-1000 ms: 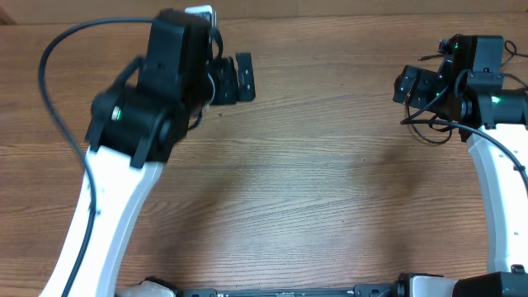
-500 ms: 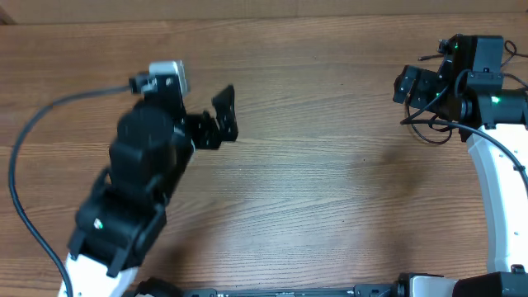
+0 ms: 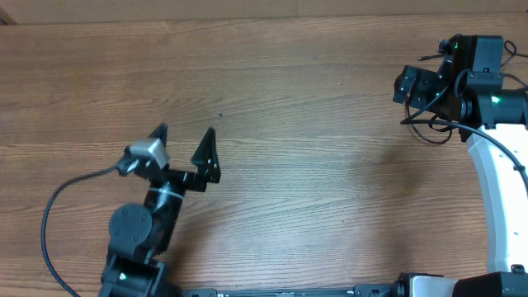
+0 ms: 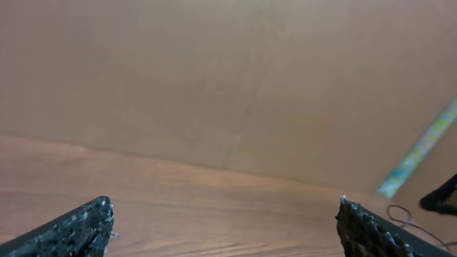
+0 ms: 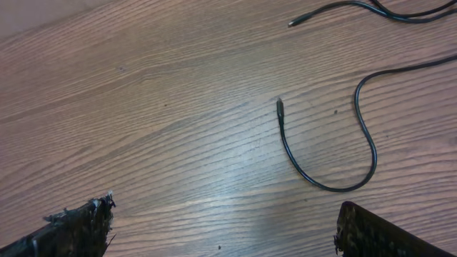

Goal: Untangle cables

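Your left claw is hovering over the near-left part of the desk, fingers spread wide apart with nothing between them. Its wrist view is showing only bare wood grain and a plain brown backdrop in the gap. Your right claw is sitting at the far-right side of the desk, also standing fully apart and gripping nothing. The two dark fingertips are framing the lower corners of its wrist view. The cables are lying flat on the wood ahead of the right claw, well apart from the left one. In the right wrist view one looping cable is running in from the right edge, curling down into a U, then rising to a small plug end that is resting on bare wood, touching nothing else. A second cable is crossing the top right corner, its tip pointing left. It seems to be meeting another strand at the frame edge (too cropped to tell whether they are crossing or knotted). Neither claw is touching any cable. From overhead, thin black loops are showing just beside the right arm.
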Available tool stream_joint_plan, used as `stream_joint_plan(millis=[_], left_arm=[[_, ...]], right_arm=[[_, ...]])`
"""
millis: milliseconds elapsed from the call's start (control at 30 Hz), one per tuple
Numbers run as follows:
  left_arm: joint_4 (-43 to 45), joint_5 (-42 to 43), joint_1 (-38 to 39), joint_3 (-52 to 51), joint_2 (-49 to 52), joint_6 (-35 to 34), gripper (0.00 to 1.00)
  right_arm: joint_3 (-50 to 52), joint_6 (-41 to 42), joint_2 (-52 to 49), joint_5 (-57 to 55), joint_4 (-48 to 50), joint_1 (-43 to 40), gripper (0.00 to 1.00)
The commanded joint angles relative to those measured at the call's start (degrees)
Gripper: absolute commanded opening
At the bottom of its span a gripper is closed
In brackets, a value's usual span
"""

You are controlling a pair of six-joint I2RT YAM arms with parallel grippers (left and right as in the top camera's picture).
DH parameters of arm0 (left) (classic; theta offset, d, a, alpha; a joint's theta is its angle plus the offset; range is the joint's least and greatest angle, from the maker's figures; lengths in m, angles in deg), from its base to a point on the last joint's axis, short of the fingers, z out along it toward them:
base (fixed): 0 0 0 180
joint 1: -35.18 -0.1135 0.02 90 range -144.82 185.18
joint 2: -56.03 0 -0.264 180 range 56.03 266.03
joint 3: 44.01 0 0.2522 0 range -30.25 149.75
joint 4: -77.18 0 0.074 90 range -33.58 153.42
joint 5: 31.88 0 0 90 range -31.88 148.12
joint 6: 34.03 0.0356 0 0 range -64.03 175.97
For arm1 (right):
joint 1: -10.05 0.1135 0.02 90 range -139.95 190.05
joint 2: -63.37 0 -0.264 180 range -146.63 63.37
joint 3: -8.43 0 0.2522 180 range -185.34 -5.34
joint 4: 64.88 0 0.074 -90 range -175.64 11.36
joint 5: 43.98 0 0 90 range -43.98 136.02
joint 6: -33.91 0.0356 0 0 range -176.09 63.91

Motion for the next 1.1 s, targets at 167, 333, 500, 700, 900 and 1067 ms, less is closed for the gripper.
stream_joint_plan(millis=[167, 333, 500, 700, 900, 1067], left_arm=[[0.87, 2.80, -5.35, -10.19, -14.23, 0.26, 1.00], [0.74, 4.83, -7.74, -13.88, -20.06, 0.22, 0.99], [1.62, 6.10, -10.08, -19.06, -24.92, -0.33, 1.00], [0.63, 6.51, -11.65, -24.00, -28.52, -1.03, 1.00], [-4.92, 6.69, -12.61, -24.00, -30.60, -0.85, 0.99], [-11.26, 6.93, -14.19, -24.00, -31.08, -0.83, 0.99]], right_arm=[[-1.36, 0.37, -0.02, 0.09, 0.33, 0.04, 1.00], [-1.36, 0.37, -0.02, 0.09, 0.33, 0.04, 1.00], [-1.36, 0.37, 0.00, 0.09, 0.33, 0.04, 1.00], [-1.36, 0.37, -0.02, 0.09, 0.33, 0.04, 1.00], [-1.36, 0.37, -0.02, 0.09, 0.33, 0.04, 1.00], [-1.36, 0.37, -0.02, 0.09, 0.33, 0.04, 1.00]])
